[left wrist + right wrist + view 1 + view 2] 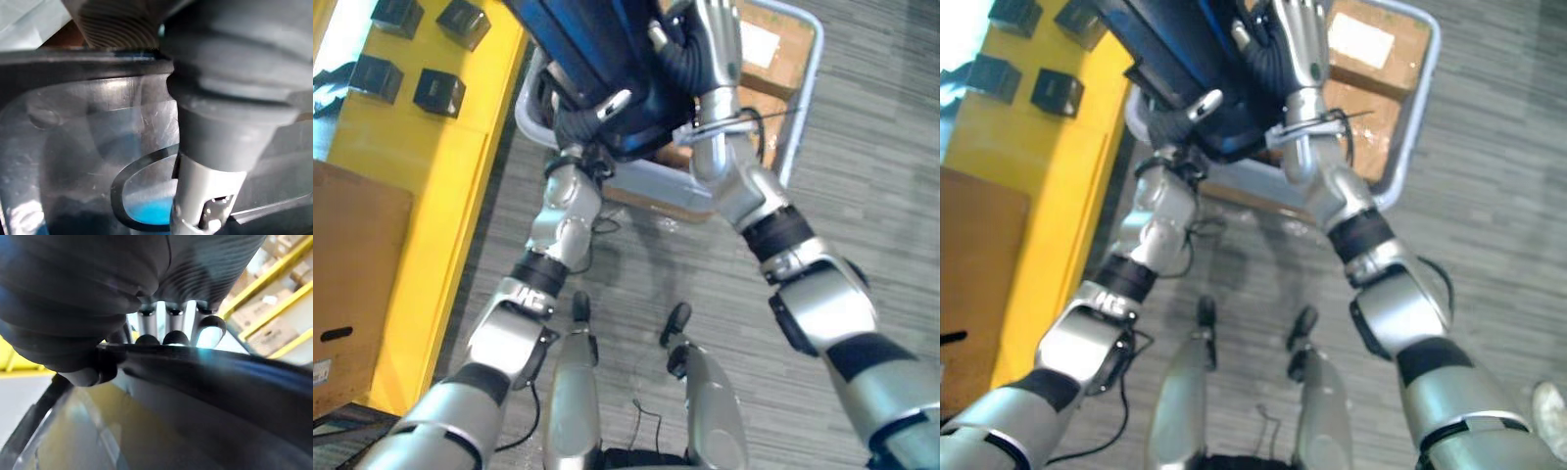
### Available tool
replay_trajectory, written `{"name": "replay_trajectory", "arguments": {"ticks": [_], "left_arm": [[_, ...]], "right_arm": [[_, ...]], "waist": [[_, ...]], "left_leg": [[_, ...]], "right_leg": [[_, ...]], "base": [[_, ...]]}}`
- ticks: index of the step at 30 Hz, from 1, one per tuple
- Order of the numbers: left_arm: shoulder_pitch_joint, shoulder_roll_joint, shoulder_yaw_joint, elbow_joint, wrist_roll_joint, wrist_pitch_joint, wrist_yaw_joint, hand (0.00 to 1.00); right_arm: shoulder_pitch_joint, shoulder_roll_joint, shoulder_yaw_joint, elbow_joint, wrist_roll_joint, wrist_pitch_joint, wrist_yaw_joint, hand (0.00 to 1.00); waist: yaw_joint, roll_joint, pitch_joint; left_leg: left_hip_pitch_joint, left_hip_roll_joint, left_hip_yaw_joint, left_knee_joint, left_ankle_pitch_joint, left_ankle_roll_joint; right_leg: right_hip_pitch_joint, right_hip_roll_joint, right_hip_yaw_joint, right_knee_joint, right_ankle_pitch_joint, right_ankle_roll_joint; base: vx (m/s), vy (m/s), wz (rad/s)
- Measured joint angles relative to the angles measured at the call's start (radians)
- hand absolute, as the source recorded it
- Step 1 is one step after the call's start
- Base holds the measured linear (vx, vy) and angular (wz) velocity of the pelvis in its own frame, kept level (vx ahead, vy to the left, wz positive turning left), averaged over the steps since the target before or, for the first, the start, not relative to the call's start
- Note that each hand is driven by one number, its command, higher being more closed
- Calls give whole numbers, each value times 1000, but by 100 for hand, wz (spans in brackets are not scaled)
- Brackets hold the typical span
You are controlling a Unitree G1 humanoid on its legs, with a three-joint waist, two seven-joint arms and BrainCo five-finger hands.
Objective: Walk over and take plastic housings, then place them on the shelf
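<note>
Right robot hand (713, 34) flat, fingers straight, pressed on the side of the dark blue plastic housing (597, 49), which sits raised between both arms. Left robot hand (578, 122) under housing, fingers hidden, can't tell. Below: grey cart (815, 69) holding cardboard boxes (1371, 88). Left: yellow shelf (460, 157) with small black boxes (438, 93).

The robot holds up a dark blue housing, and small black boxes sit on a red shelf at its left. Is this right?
Not quite: the shelf is yellow, not red, as the left eye view shows. The black boxes do sit on it, and the housing is held up.
</note>
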Motion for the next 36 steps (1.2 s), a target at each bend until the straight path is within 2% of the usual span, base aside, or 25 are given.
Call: {"name": "replay_trajectory", "arguments": {"ticks": [4, 10, 11, 15, 17, 23, 25, 27, 28, 30, 31, 34, 36], "left_arm": [[26, 0, 6, -2, 12, -47, 38, 100], [90, 7, 27, -19, 3, -97, 24, 100], [110, 6, 27, -33, 3, -107, 15, 100], [154, 6, 25, -101, -14, -111, 10, 100], [172, 42, 25, -175, -41, -112, 9, 100], [231, 83, 18, -295, -26, -114, -5, 100], [263, 83, 19, -352, 13, -115, -5, 100], [294, 81, 16, -384, 50, -108, -4, 100], [302, 79, 13, -384, 51, -105, -4, 100], [319, 74, 18, -387, 88, -83, -2, 100], [332, 54, 24, -400, 118, -57, 5, 100], [351, -6, 71, -452, 242, 14, 49, 100], [351, -8, 90, -479, 333, 60, 75, 100]], "right_arm": [[85, 7, -9, -41, 2, -28, 1, 100], [208, 44, -8, -129, 22, -57, 1, 100], [221, 45, -6, -142, 22, -63, 1, 0], [281, 44, -4, -200, 44, -97, 6, 0], [319, 37, 1, -207, 67, -111, 22, 0], [402, 16, 20, -265, 135, -118, 37, 0], [425, 15, 22, -319, 199, -120, 41, 0], [472, 16, 18, -400, 260, -132, 61, 0], [482, 16, 18, -420, 272, -141, 66, 0], [487, 15, 2, -482, 324, -163, 100, 0], [487, 16, -11, -522, 363, -183, 122, 0], [486, 15, -52, -586, 537, -248, 240, 0], [483, 16, -72, -619, 656, -283, 326, 0]], "waist": [[-1, 0, 0], [-19, 0, 0], [-22, -1, -1], [-26, -7, -2], [-32, -18, -4], [-37, -30, -12], [-36, -50, -33], [-38, -82, -112], [-39, -87, -132], [-50, -89, -146], [-55, -83, -161], [-55, -69, -226], [-56, -53, -264]], "left_leg": [[12, -1, 6, -6, 0, 0], [71, -1, 11, -37, 4, -2], [86, -1, 12, -44, 5, -3], [145, -3, 15, -88, 15, -9], [182, -4, 18, -113, 20, -11], [289, -7, 15, -157, 20, -12], [331, -7, 19, -178, 17, -15], [334, -5, 25, -199, 14, -18], [338, -4, 29, -207, 15, -18], [379, -8, 33, -217, 14, -20], [408, -17, 35, -235, 14, -19], [451, -23, 42, -271, 14, -19], [479, -24, 62, -289, 14, -19]], "right_leg": [[3, -1, 7, 1, 0, 0], [51, -1, 8, -16, -1, 0], [65, -1, 8, -21, -1, 0], [117, 2, 3, -50, -1, 1], [149, 4, -2, -66, -1, 1], [272, 15, -21, -132, 5, 9], [321, 23, -24, -171, 9, 15], [335, 33, -27, -222, 19, 20], [338, 34, -27, -231, 22, 21], [386, 34, -31, -258, 34, 26], [412, 32, -39, -267, 34, 28], [447, 32, -40, -293, 37, 32], [465, 33, -36, -306, 38, 33]], "base": [[1, 0, -4], [1, 0, -1], [0, 0, 0], [47, 17, 2], [60, 12, 2], [65, 12, 7], [49, 3, 2], [79, 6, -3], [154, 11, -4], [125, 17, 2], [70, 24, 4], [75, 17, -2], [58, 12, -12]]}}
